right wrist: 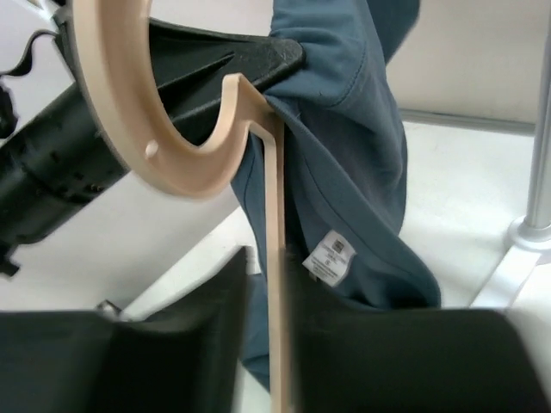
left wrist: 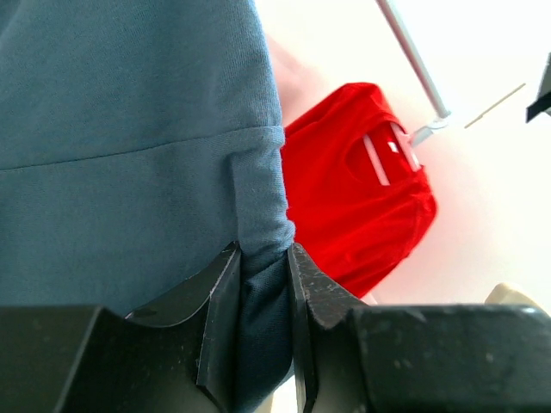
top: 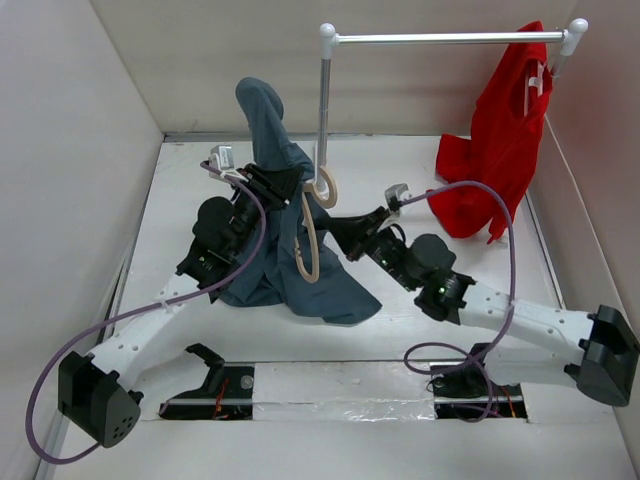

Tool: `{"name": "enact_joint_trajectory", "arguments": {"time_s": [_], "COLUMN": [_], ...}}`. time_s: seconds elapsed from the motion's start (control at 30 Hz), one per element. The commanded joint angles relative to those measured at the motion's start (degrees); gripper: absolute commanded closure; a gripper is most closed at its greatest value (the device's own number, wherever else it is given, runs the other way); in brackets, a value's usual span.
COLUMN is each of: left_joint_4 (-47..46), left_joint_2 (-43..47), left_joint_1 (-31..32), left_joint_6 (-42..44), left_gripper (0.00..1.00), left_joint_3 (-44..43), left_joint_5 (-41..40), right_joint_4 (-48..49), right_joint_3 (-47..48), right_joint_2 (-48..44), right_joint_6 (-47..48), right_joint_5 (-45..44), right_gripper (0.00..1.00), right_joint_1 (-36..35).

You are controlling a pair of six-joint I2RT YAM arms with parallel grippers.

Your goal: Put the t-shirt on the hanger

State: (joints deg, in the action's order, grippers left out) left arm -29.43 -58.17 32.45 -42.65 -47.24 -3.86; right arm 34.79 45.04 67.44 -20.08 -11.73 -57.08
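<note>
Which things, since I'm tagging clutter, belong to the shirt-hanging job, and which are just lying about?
Job: t-shirt, hanger, metal rail, left gripper clamping the shirt, right gripper beside the hanger.
Lying about: red garment.

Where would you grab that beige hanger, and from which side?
Grip the hanger by its flat neck below the hook, from the right, the side clear of the t-shirt. It is thin enough to pinch.
</note>
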Motion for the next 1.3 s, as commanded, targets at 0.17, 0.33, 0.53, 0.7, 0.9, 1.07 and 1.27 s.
{"name": "enact_joint_trajectory", "arguments": {"time_s": [0.17, 0.33, 0.53, 0.7, 0.9, 1.07, 1.27], "left_joint_4": [-5.7, -6.0, -4.2, -2.7, -3.4, -7.4, -16.2], "left_joint_2": [3.9, 4.9, 6.5, 7.8, 8.0, 9.3, 8.3], "left_joint_1": [-1.7, -1.7, -1.7, -1.7, -1.7, -1.7, -1.7], "left_joint_6": [-2.2, -3.7, -4.1, -3.8, -4.5, -6.0, -9.3], "left_gripper": [1.00, 1.00, 1.00, 1.00, 1.00, 1.00, 1.00], "left_joint_3": [-0.1, 0.1, 0.3, 1.4, 1.9, 3.0, 4.5], "left_joint_5": [6.6, 8.2, 8.5, 6.9, 6.7, 4.5, -1.1], "right_joint_4": [-1.0, 10.0, 1.4, 4.8, 10.1, 13.0, 24.9], "right_joint_3": [-11.5, -14.5, -3.0, -1.8, -2.3, -4.4, -16.6], "right_joint_2": [-6.0, 5.8, 14.1, 16.6, 20.2, 21.2, 18.1], "right_joint_6": [0.0, 0.5, 11.2, 11.6, 8.8, 6.3, -2.9], "right_joint_5": [10.7, 20.0, 26.8, 29.5, 26.8, 24.5, 19.6], "right_gripper": [1.00, 0.53, 0.38, 0.35, 0.61, 1.00, 1.00], "right_joint_1": [6.7, 12.9, 13.8, 13.2, 11.6, 8.0, 2.0]}}
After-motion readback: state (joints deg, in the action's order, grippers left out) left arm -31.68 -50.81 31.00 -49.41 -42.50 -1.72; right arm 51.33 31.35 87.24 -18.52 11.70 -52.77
